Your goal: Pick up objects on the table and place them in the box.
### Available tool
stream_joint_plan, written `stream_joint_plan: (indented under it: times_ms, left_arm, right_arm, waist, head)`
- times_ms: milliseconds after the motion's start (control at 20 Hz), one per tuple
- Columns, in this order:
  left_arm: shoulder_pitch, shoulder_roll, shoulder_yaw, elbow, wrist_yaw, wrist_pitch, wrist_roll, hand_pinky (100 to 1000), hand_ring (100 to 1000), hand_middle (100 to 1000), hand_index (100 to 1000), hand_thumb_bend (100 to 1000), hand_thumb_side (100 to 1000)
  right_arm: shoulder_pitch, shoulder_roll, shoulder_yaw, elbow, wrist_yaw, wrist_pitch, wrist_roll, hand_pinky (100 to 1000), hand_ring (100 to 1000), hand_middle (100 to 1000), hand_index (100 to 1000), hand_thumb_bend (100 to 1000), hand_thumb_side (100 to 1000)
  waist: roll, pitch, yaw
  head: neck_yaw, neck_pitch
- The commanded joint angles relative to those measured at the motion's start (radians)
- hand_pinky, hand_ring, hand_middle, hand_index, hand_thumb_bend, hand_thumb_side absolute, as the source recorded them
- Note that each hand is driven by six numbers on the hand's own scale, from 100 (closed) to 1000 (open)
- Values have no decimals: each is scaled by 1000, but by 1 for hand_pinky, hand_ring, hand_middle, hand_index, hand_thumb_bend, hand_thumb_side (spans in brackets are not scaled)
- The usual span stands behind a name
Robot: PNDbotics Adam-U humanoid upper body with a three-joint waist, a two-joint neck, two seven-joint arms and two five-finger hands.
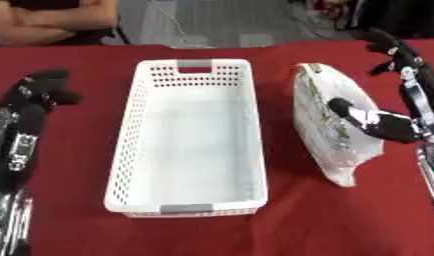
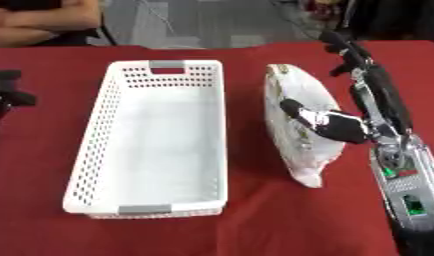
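Observation:
A white perforated plastic box stands empty in the middle of the red table, its long side running away from me. To its right lies a white crinkled bag with gold print, apart from the box. My right hand is at the bag's right side. Its thumb hovers above the bag, while its fingers stretch straight toward the far edge, beside the bag and not round it. My left hand idles at the table's left edge, well clear of the box, fingers relaxed and holding nothing.
The red tablecloth covers the whole table. A person with folded arms sits beyond the far left edge, touching nothing. My right forearm lies along the right side of the table.

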Motion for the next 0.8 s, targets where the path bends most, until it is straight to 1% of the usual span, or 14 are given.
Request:
stream_joint_plan:
  times_ms: [50, 400, 650, 700, 800]
  left_arm:
    - [-8, 14, 2, -14, -4, 1, 0, 681, 602, 793, 752, 1000, 819]
    - [-8, 13, 2, -14, -5, 2, -2, 681, 602, 794, 751, 1000, 827]
    - [-9, 13, 3, -14, -6, 2, -2, 682, 602, 795, 751, 1000, 831]
    - [-9, 13, 3, -14, -6, 2, -2, 682, 602, 795, 751, 1000, 831]
    - [-9, 13, 3, -14, -7, 2, -2, 682, 602, 795, 751, 1000, 832]
  right_arm:
    - [-17, -22, -1, -7, -1, -5, 4, 635, 872, 894, 1000, 683, 682]
    - [-12, -21, 1, 3, 7, -7, 10, 637, 872, 894, 1000, 685, 677]
    - [7, -14, 8, 53, 25, -10, 24, 637, 872, 893, 1000, 694, 658]
    - [10, -12, 10, 64, 29, -13, 27, 637, 872, 893, 1000, 703, 636]
    - [15, -9, 13, 86, 38, -18, 32, 638, 872, 893, 1000, 696, 650]
  waist:
    - [-2, -15, 2]
    - [-2, -14, 3]
    - [-1, -13, 3]
    - [-1, -13, 3]
    - [-1, -12, 3]
  head:
    - [-10, -13]
    - [-10, -12]
    - [-10, -13]
    - [-10, -13]
    - [-10, -13]
